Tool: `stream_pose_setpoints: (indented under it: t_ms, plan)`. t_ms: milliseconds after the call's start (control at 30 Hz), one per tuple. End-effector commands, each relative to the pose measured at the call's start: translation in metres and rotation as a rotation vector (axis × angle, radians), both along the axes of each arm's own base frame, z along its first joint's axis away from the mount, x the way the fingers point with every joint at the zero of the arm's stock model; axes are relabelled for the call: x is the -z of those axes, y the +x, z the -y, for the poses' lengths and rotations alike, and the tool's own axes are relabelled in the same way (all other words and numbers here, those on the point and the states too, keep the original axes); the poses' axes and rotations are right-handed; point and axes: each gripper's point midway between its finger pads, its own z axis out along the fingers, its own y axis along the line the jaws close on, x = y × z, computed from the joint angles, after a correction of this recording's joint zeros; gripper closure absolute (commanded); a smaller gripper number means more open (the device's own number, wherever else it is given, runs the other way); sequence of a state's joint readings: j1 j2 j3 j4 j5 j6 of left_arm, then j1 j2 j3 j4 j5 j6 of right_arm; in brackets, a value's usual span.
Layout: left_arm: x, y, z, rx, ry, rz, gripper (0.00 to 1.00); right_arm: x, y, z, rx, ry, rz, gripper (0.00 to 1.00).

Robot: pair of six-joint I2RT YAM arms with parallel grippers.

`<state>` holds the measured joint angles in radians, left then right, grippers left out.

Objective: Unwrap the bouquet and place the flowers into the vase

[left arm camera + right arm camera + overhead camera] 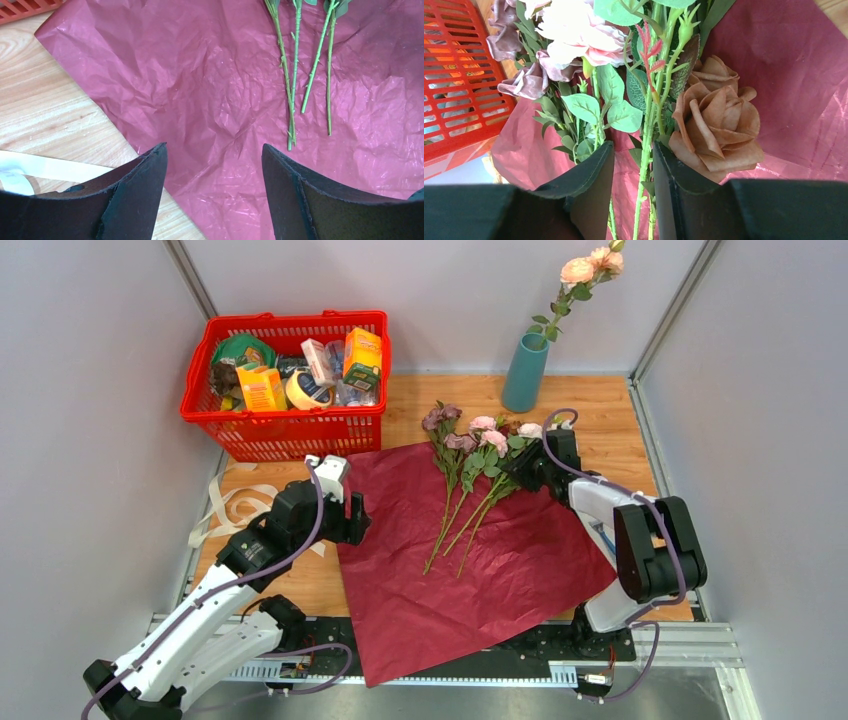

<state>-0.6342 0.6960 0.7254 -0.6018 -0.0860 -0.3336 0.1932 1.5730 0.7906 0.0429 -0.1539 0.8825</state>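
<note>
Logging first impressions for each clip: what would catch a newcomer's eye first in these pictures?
The wide sheet of burgundy paper lies spread open at table centre, with loose flowers on its far part. The right gripper straddles a green stem beside a tan rose. Behind, the teal vase already holds a pink-flowered stem, and a red basket of groceries sits far left.

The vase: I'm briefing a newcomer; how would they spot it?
Look along the wooden table's far edge, right of the red basket. The vase stands there: tall, slim, with a pink-flowered stem in it, the only teal thing there.
</note>
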Motion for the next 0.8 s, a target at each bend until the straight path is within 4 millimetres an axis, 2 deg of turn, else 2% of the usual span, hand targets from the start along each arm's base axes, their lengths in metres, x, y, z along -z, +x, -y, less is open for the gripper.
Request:
stream_pose_setpoints:
  t_ms: [0, 500, 767]
  plan:
    - [-0.010, 0.002, 0.003, 0.021, -0.017, 0.037, 0.23, -0.011, 0.017, -0.004, 0.032, 0.018, 0.040, 0.64]
    - [-0.009, 0.001, 0.003, 0.023, -0.017, 0.039, 0.23, 0.002, 0.022, -0.007, 0.073, 0.007, 0.012, 0.68]
    - [-0.011, 0.001, 0.003, 0.019, -0.021, 0.044, 0.23, 0.006, 0.024, 0.001, 0.129, -0.011, 0.002, 0.72]
